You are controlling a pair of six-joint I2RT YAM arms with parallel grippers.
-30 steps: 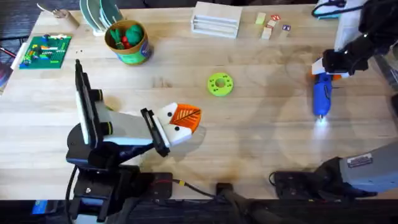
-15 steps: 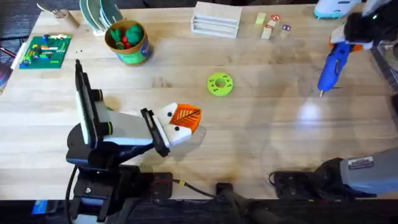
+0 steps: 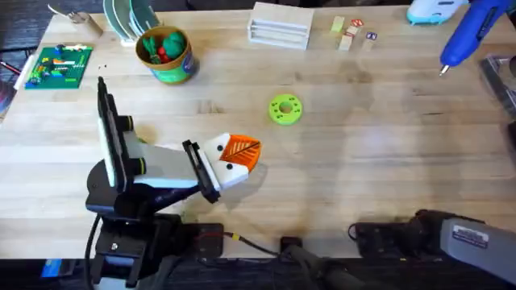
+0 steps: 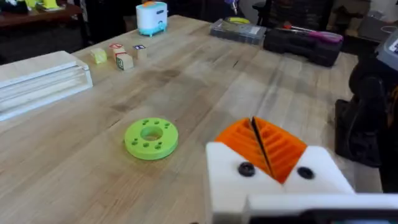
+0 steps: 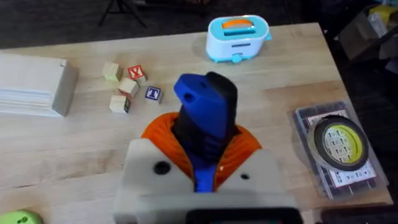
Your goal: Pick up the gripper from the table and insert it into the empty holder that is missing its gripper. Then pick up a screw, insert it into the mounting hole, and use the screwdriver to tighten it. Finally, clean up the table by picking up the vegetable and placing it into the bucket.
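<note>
Gripping screwdriver (image 5: 205,121), right pincer (image 5: 202,165); left pincer (image 4: 264,149) closed; block (image 5: 153,93) reads "T".

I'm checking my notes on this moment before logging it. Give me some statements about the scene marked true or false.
1. The right gripper is shut on the screwdriver. True.
2. The screwdriver lies flat on the table. False: it is lifted, at the table's far right corner.
3. The left gripper has its orange pads pressed together, holding nothing. True.
4. The bucket sits beside the toaster toy. False: they are at opposite far corners.
5. The green disc is inside the bucket. False: it lies on the table.
</note>
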